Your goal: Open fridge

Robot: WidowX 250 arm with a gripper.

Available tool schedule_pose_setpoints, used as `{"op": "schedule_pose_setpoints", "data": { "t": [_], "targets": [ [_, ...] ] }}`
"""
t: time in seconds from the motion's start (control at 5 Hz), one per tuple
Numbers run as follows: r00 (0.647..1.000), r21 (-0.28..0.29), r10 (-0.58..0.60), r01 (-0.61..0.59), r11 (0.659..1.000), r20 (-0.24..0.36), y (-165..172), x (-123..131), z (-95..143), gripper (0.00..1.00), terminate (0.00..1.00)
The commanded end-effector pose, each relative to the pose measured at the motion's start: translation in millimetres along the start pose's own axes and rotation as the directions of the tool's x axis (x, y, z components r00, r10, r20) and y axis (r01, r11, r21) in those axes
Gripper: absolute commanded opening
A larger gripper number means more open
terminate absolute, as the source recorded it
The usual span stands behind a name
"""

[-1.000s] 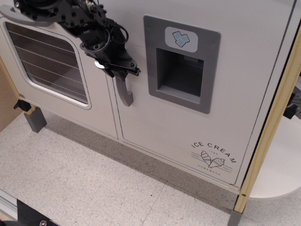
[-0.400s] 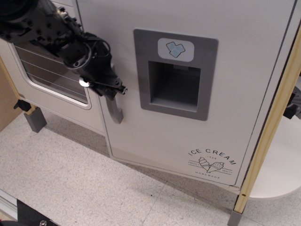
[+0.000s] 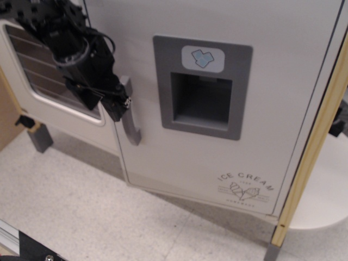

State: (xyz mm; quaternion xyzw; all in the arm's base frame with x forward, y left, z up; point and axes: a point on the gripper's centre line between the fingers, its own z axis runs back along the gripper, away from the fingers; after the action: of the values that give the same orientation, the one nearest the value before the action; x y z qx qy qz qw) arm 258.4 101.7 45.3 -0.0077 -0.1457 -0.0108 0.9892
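Note:
The fridge (image 3: 217, 157) is the large white door with a grey dispenser panel (image 3: 202, 87) and the "ICE CREAM" logo (image 3: 244, 187). It stands slightly ajar, with its left edge swung out in front of the oven. Its vertical grey handle (image 3: 129, 117) sits at that left edge. My black gripper (image 3: 118, 104) comes in from the upper left. Its tip is against the left side of the handle's upper half. The jaws are dark and overlap, so I cannot tell how they stand.
The white oven door (image 3: 60, 103) with a wire-rack window is at the left, partly behind my arm. A wooden post (image 3: 312, 152) runs down the right side. The speckled floor (image 3: 81, 212) lies below, and a grey cabinet foot (image 3: 39, 138) stands at the left.
The fridge door has swung outward on its left edge. My gripper moved left and down with the handle, then shifted to the handle's left side, uncovering its top.

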Motion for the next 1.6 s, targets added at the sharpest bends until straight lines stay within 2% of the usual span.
{"op": "schedule_pose_setpoints", "data": {
  "t": [0.0,0.2,0.4,0.6,1.0,1.2,1.4],
  "targets": [
    [0.999,0.065,0.036,-0.034,0.997,-0.029,39.0,-11.1,10.8,1.00,0.00],
    [0.974,0.147,0.226,-0.221,0.964,-0.019,84.0,2.5,6.4,1.00,0.00],
    [0.964,0.186,0.265,-0.262,0.947,0.010,89.8,6.3,-1.7,1.00,0.00],
    [0.967,0.190,0.250,-0.254,0.948,0.045,86.1,9.3,-4.8,1.00,0.00],
    [0.874,0.216,0.483,-0.483,0.849,0.056,102.1,39.7,-8.1,1.00,0.00],
    [0.815,0.233,0.577,-0.571,0.787,0.047,109.9,51.5,-7.1,1.00,0.00],
    [0.735,0.207,0.678,-0.665,0.718,0.009,115.4,64.2,-9.4,1.00,0.00]
  ]
}}
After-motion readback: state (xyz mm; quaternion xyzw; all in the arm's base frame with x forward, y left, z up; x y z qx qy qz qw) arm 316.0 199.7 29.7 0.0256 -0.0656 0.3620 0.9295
